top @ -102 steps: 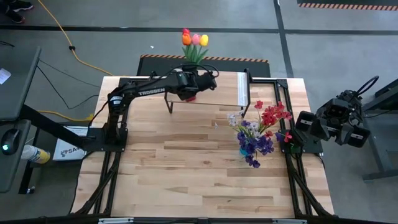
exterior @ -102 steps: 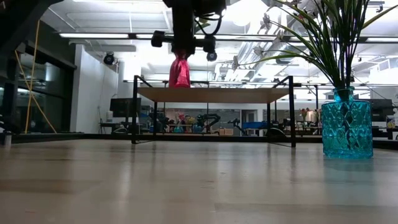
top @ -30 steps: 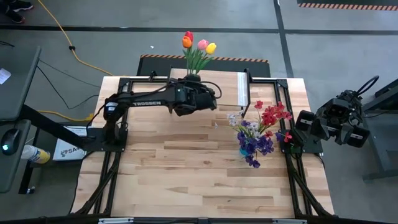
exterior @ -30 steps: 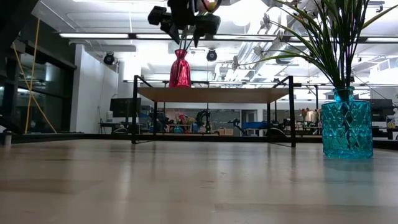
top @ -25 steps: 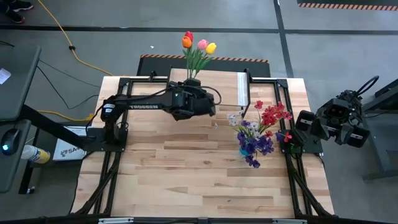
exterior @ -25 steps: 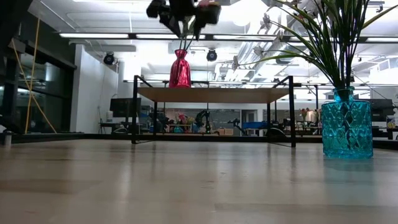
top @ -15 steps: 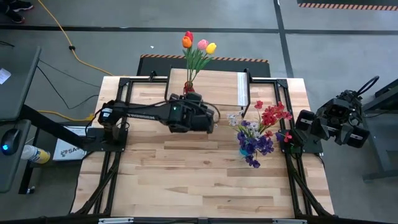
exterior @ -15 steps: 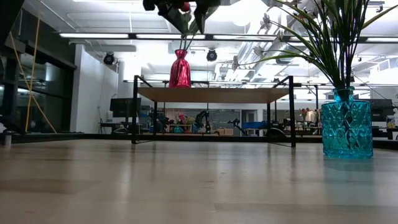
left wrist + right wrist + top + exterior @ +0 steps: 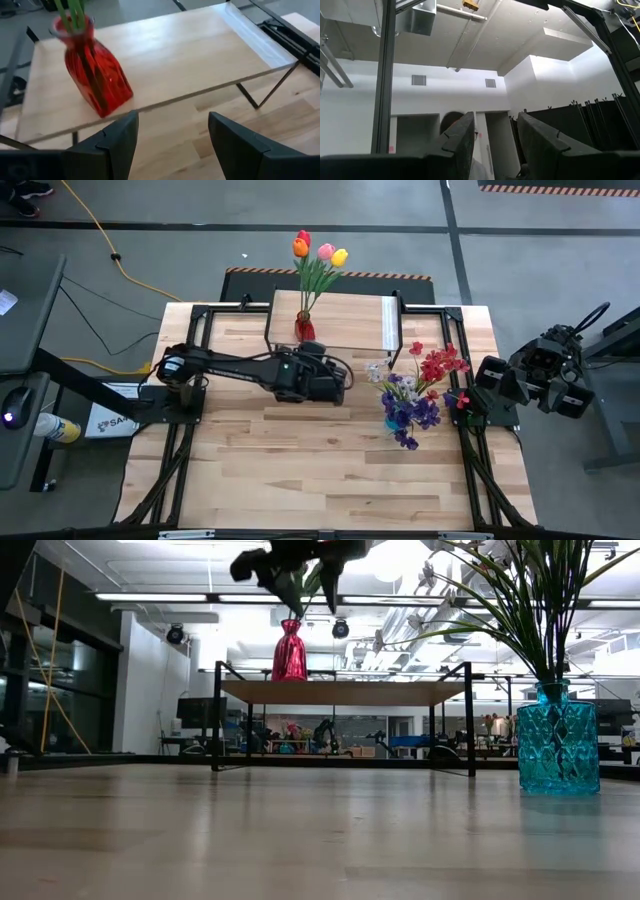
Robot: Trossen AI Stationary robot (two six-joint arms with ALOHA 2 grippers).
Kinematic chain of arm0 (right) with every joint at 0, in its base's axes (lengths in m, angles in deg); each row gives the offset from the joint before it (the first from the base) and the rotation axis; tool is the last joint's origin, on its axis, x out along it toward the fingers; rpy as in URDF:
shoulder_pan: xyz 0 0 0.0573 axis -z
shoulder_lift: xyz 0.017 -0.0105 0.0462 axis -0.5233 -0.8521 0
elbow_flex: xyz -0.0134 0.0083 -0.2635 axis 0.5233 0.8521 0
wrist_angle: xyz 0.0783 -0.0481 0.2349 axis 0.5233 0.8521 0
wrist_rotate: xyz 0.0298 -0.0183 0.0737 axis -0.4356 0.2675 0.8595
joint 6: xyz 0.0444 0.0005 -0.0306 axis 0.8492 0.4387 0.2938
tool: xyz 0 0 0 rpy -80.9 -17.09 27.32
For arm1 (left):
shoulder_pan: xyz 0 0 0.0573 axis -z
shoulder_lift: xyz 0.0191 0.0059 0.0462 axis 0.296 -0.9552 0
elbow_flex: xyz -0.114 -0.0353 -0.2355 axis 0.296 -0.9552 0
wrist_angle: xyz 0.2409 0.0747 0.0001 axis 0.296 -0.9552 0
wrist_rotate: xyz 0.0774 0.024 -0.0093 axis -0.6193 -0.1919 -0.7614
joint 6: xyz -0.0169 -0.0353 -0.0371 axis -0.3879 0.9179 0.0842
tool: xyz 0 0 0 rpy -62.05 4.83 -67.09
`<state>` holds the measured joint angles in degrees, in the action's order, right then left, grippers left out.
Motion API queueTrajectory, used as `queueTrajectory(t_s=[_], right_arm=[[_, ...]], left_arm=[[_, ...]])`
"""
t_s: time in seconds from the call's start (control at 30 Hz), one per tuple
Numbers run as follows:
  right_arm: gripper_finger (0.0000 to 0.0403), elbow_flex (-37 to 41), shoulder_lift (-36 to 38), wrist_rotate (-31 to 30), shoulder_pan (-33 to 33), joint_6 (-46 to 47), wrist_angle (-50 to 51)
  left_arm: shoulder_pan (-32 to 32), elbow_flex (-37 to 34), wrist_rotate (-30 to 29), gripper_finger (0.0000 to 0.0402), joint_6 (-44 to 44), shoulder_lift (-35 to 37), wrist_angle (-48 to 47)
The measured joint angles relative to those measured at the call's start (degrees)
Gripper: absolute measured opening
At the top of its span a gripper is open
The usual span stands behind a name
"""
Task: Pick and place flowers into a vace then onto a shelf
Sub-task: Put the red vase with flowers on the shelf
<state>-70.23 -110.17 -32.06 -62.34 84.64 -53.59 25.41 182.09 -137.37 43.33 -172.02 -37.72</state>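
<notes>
A red vase (image 9: pixel 304 329) of tulips (image 9: pixel 320 252) is seen standing upright on the shelf (image 9: pixel 345 322) — near its left end. The left gripper (image 9: pixel 170 142) is held just in front of the shelf, fingers apart and empty. The right gripper (image 9: pixel 492 131) is parked off the table's right edge, fingers parted — nothing between them. A blue vase (image 9: pixel 557 748) of sprays (image 9: pixel 420 385) is set on the table (image 9: pixel 320 470).
</notes>
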Motion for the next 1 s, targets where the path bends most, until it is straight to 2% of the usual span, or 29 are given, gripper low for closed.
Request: queueTrajectory(t_s=[0.4,0.63,1.0], right_arm=[[0.0142,0.01,0.00,0.02,0.00,0.04,0.00],[0.0142,0.00,0.00,0.02,0.00,0.07,0.00],[0.0142,0.01,0.00,0.04,0.01,0.09,0.02]], left_arm=[[-2.49,-6.95,0.38,0.0270,2.47,-0.02,6.20],[-4.90,-9.80,2.27,0.0270,-0.64,-0.02,11.96],[-7.52,-11.37,2.32,0.0270,-1.41,-0.02,12.56]])
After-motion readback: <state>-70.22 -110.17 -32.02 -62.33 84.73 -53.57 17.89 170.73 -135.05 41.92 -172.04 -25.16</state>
